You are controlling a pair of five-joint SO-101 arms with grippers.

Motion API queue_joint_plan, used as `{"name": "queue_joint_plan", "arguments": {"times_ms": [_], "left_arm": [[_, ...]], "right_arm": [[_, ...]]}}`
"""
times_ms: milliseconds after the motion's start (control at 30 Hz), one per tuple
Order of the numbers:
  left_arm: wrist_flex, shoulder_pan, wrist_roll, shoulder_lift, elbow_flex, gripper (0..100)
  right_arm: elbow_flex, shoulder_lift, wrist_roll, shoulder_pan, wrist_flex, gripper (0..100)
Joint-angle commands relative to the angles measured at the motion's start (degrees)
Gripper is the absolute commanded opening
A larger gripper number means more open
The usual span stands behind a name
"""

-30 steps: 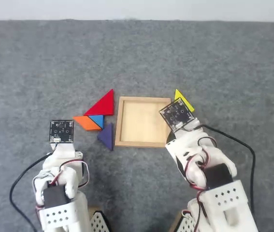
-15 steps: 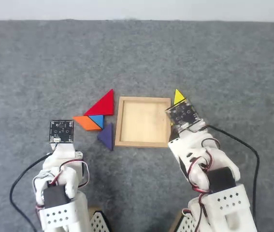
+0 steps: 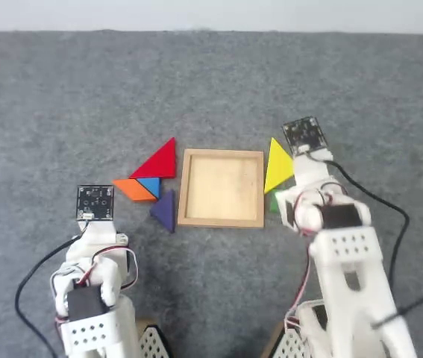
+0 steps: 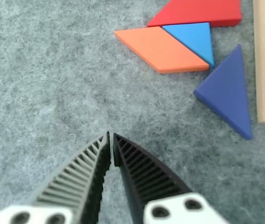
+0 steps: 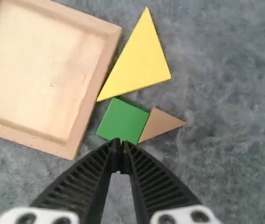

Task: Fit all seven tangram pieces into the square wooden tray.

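Note:
The square wooden tray [image 3: 183,195] lies empty mid-table; its rim [image 5: 105,69] also appears in the right wrist view. Left of it lie a red triangle [image 3: 158,160], an orange parallelogram [image 3: 131,189], a small blue triangle [image 3: 150,184] and a dark blue triangle [image 3: 165,209]. Right of it sit a yellow triangle [image 3: 277,165], a green square [image 5: 122,121] and a tan triangle [image 5: 160,123]. My right gripper [image 5: 119,142] is shut, its tips at the green square's near edge. My left gripper [image 4: 111,136] is shut over bare carpet, short of the orange parallelogram [image 4: 160,49] and dark blue triangle [image 4: 229,91].
Grey carpet [image 3: 211,89] covers the table, with open room beyond the tray and to both sides. Both arm bases stand at the near edge, a black cable [image 3: 36,272] looping beside the left one.
My right arm swung away from the tray's right edge, rightward and farther out, uncovering the yellow triangle. The left arm has not moved.

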Motion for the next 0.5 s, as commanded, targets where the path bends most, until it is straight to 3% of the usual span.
{"name": "queue_joint_plan", "arguments": {"times_ms": [0,133,300,467], "left_arm": [[0.3,-0.3,-0.5,-0.9,-0.6,2],[0.3,-0.3,-0.5,-0.9,-0.6,2],[0.3,-0.3,-0.5,-0.9,-0.6,2],[0.3,-0.3,-0.5,-0.9,-0.6,2]], "right_arm": [[-4.5,4.7,-0.9,0.8,-2.8,9.5],[-4.6,7.9,-1.2,0.8,-5.1,15.6],[-5.7,10.2,-11.7,0.5,-9.4,16.9],[-10.7,16.5,-21.2,0.4,-10.2,32.8]]}}
